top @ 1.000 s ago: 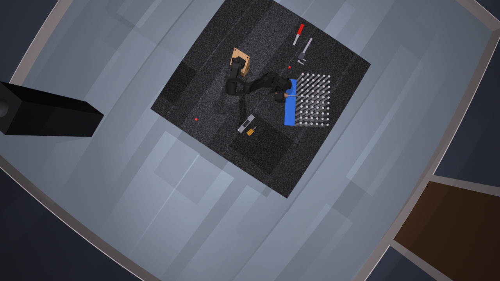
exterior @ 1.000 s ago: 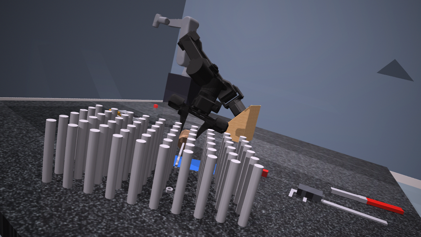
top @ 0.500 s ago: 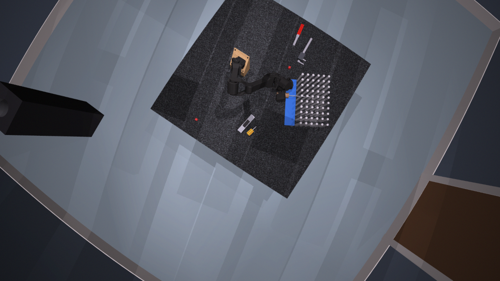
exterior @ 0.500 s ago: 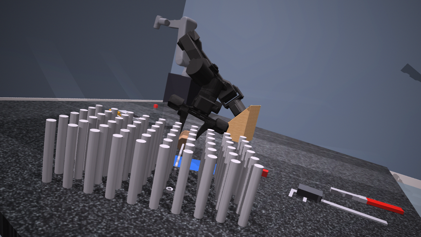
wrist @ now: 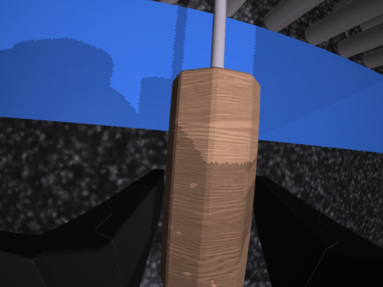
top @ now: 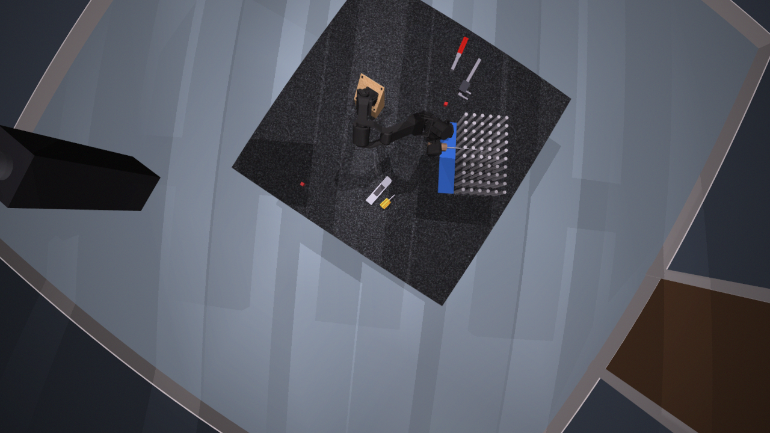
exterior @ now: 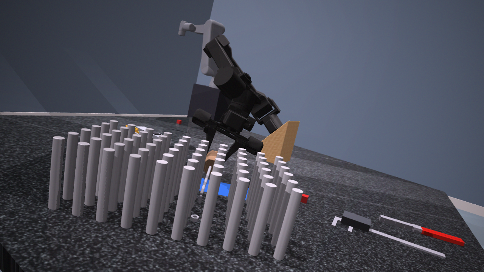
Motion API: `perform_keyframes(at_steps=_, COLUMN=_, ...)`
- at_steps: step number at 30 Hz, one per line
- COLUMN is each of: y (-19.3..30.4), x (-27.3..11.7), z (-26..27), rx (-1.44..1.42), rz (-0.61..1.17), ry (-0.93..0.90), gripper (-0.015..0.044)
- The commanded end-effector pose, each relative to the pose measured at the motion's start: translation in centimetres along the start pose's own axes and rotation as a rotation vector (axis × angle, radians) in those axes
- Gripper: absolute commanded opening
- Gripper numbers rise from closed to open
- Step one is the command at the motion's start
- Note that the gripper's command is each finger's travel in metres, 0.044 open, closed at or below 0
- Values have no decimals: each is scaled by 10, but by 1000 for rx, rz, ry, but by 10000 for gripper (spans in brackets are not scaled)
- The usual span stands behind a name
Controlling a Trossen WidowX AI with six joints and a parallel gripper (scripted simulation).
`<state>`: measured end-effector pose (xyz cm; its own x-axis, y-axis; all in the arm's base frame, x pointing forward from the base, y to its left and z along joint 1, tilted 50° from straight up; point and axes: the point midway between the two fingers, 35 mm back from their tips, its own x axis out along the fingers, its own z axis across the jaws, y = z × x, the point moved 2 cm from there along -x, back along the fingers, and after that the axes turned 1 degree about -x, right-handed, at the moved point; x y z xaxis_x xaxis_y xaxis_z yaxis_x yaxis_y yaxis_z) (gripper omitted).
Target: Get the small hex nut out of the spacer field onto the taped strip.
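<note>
My gripper (top: 442,147) (exterior: 216,156) (wrist: 209,182) is shut on the wooden handle (wrist: 215,119) (exterior: 210,163) of a thin-rod tool, above the front of the field. The metal rod (wrist: 218,36) (exterior: 205,182) slants down over the blue taped strip (top: 446,175) (exterior: 223,189) (wrist: 80,96) and in among the standing metal spacers (top: 506,117) (exterior: 286,224) (wrist: 295,12). The hex nut (exterior: 194,219) lies flat between spacers. The rod's visible end is apart from it in the exterior view. The rod's far tip is hard to make out. The spacers stand upright.
A red-handled tool (top: 462,46) (exterior: 441,236) and a grey tool with a dark block (top: 464,86) (exterior: 356,220) lie beside the field. A silver tool (top: 372,198) and a yellow-handled one (top: 385,203) lie elsewhere on the table. A small red cube (top: 446,103) (exterior: 304,198) is near the strip.
</note>
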<state>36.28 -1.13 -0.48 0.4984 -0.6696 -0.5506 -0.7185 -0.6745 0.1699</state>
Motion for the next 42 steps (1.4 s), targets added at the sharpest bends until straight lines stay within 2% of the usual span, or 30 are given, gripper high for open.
perform_keyframes(at_steps=1, y=-3, x=1, z=-1, rx=6, rz=1, ry=3, gripper=0)
perform_keyframes(at_steps=42, y=-24, x=12, z=-1, rx=7, rz=0, ry=3, gripper=0)
